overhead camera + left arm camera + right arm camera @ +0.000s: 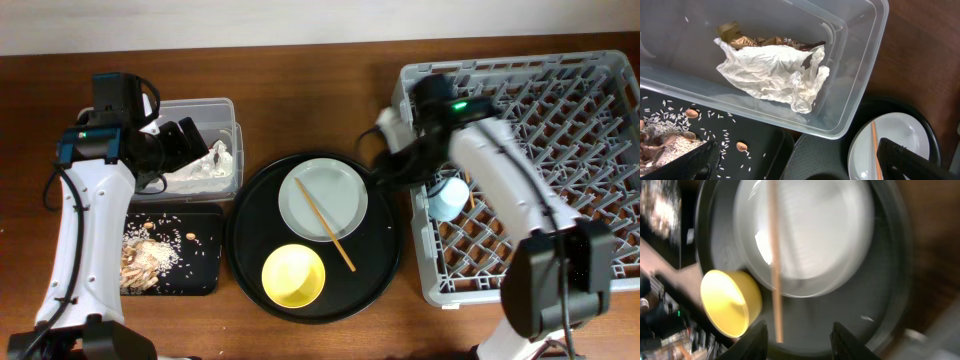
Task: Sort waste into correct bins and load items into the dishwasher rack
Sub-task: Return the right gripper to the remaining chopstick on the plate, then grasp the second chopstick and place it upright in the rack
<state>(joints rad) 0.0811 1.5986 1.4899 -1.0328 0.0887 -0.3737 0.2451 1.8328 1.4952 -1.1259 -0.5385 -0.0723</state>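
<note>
My left gripper (198, 146) (807, 162) is open and empty, over the clear tub (225, 112) (860, 75). The tub holds a crumpled white napkin (205, 168) (772, 72) and a gold-brown wrapper (755, 40). The shallow black tray (195, 262) (760, 145) holds food scraps (145, 258) (670, 145). My right gripper (385, 168) (801, 340) is open and empty, above the right rim of the round black tray (385, 255) (865, 305). That tray carries the grey plate (335, 190) (815, 230) (902, 132) with a chopstick across it, and the yellow bowl (293, 275) (730, 302). The blue cup (450, 196) sits in the rack (590, 120). The pink cup is out of view.
The right arm reaches across the rack's left wall. Loose rice grains lie scattered in the shallow black tray. Bare wooden table lies along the front edge and between the tub and the rack.
</note>
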